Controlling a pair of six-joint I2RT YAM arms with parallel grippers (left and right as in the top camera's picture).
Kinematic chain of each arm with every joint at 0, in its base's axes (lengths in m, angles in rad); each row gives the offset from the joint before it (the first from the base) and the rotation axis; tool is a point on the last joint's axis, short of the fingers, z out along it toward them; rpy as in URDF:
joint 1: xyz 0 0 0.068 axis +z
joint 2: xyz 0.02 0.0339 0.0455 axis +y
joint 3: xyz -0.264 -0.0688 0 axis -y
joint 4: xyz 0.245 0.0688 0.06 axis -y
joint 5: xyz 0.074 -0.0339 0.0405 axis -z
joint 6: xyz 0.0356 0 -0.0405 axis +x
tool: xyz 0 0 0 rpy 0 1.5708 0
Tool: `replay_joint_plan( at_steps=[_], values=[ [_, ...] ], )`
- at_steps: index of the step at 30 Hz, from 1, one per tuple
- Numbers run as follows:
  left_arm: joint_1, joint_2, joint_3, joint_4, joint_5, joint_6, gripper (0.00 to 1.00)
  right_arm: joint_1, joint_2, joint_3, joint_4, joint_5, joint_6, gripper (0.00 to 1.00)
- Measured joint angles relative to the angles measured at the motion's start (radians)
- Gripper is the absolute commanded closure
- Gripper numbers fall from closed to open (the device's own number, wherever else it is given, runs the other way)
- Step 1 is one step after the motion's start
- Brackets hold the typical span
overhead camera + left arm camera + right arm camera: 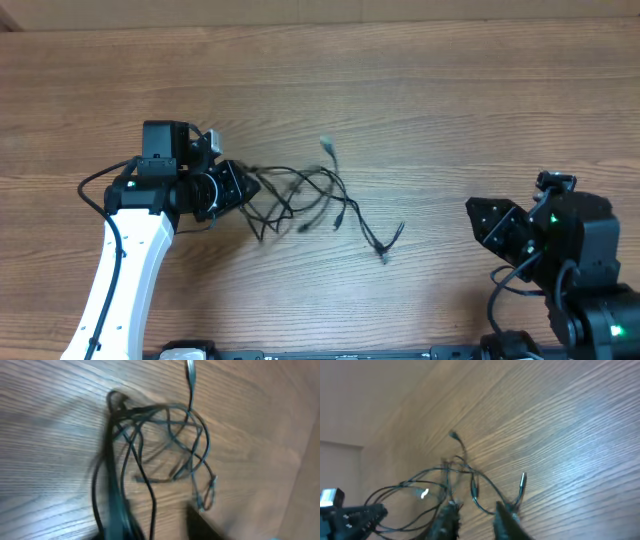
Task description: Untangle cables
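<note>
Two thin black cables (310,192) lie in one loose tangle on your wooden worktop (420,90), left of centre. One pale plug end (327,146) sticks out toward the far edge, and another end (384,254) trails right, toward the near edge. Your left jaws sit at the tangle's left edge, where several strands bunch together. The wrist view is blurred, but they stand partly apart, gripping nothing. Your right jaws stand partly apart, holding nothing, well to the right of the cables.
</note>
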Motion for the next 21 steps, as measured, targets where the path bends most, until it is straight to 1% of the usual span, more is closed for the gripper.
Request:
replay_joint_plan(
  at_steps=[1, 2, 3, 4, 5, 9, 15, 17, 21],
  values=[
    [0.0, 0.0, 0.0, -0.004, -0.006, -0.012, 0.15, 0.0, 0.009, 0.0, -0.002, -0.005, 0.0, 0.65],
    [-0.001, 0.0, 0.0, -0.007, -0.01, -0.019, 0.04, 0.0, 0.018, 0.0, -0.004, -0.011, 0.0, 0.61],
    [-0.002, 0.0, 0.0, -0.01, -0.014, -0.027, 0.0, 0.0, 0.028, 0.0, -0.008, -0.017, 0.001, 0.54],
    [-0.004, 0.0, 0.0, -0.015, -0.018, -0.036, 0.0, 0.0, 0.041, 0.0, -0.014, -0.023, 0.009, 0.48],
    [-0.008, 0.0, 0.0, -0.018, -0.02, -0.038, 0.01, 0.0, 0.05, 0.0, -0.02, -0.029, 0.005, 0.45],
    [-0.032, 0.0, 0.0, -0.024, -0.027, -0.056, 0.0, 0.0, 0.097, 0.0, -0.058, -0.044, 0.005, 0.4],
    [-0.114, 0.0, 0.0, -0.013, -0.03, -0.064, 0.0, 0.0, 0.17, 0.0, -0.122, -0.056, 0.006, 0.36],
    [-0.155, 0.0, 0.0, 0.046, -0.02, -0.043, 0.0, 0.0, 0.189, 0.0, -0.137, -0.058, 0.006, 0.36],
    [-0.269, 0.0, 0.001, 0.232, 0.038, 0.087, 0.0, 0.0, 0.22, 0.0, -0.14, -0.07, 0.005, 0.37]
  ],
)
